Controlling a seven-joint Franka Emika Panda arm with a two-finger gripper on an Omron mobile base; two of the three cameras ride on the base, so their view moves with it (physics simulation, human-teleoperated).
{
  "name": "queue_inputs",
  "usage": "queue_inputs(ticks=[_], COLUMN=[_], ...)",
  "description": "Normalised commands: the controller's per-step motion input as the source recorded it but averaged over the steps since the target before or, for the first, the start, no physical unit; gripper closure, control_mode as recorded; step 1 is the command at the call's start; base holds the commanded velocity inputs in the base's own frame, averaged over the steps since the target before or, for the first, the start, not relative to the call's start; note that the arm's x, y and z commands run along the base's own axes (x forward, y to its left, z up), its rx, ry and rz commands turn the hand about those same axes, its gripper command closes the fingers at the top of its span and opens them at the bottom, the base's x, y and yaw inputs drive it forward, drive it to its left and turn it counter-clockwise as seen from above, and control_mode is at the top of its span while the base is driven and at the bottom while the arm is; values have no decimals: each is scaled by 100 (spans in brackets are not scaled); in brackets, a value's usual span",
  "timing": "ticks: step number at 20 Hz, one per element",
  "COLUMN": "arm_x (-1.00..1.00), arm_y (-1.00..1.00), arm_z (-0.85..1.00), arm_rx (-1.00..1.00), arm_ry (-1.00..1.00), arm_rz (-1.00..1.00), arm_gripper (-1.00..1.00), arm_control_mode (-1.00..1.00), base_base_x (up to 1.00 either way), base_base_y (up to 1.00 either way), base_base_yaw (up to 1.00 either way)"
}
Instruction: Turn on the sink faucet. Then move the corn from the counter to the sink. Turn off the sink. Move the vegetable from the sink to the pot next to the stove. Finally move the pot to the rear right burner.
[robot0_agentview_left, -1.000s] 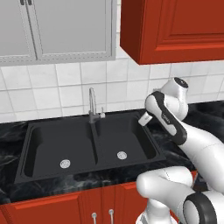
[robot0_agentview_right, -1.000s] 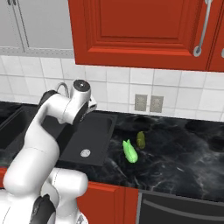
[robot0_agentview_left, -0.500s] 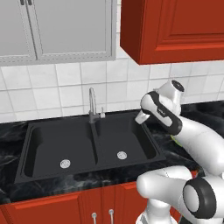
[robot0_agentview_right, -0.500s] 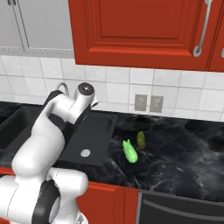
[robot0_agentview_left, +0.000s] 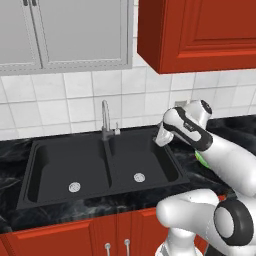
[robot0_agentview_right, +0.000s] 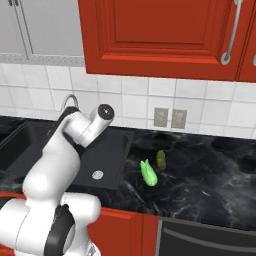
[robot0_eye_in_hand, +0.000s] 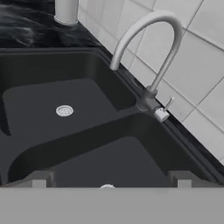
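The curved grey faucet (robot0_eye_in_hand: 148, 26) rises behind the black double sink (robot0_agentview_left: 45, 165), with its small lever handle (robot0_eye_in_hand: 166, 105) at the base; no water shows. My gripper (robot0_eye_in_hand: 109, 181) is open and holds nothing. It hovers over the right basin and faces the faucet from some way off. From the left base view the gripper (robot0_agentview_left: 161, 138) hangs at the sink's right end, right of the faucet (robot0_agentview_left: 105, 119). Two green vegetables lie on the counter right of the sink, a bright green one (robot0_agentview_right: 148, 173) and an olive one (robot0_agentview_right: 161, 159); I cannot tell which is the corn. The pot is out of view.
Each basin has a round drain (robot0_eye_in_hand: 64, 110). A grey cylinder (robot0_eye_in_hand: 66, 11) stands on the black marbled counter (robot0_agentview_right: 210, 170) past the far basin. Red cabinets (robot0_agentview_right: 160, 35) hang overhead, above a tiled wall with an outlet (robot0_agentview_right: 170, 118). A dark appliance front (robot0_agentview_right: 205, 240) sits low at the right.
My hand has turned a little and drifted slightly over the sink's right end. The jaws stayed open, and the vegetables have not moved.
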Motion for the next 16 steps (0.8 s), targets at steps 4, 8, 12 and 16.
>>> queue_inputs(ticks=[4,8,12,16], arm_x=[40,39,35,32], arm_y=[31,14,3,6], arm_z=[-7,-15,-9,-15], arm_rx=[3,0,6,8], arm_ry=[-2,2,0,-5], arm_rz=[6,10,10,11], arm_gripper=[-100,-100,-100,-100], arm_control_mode=[-100,-100,-100,-100], base_base_x=[0,0,0,0], base_base_y=[0,0,0,0], base_base_yaw=[0,0,0,0])
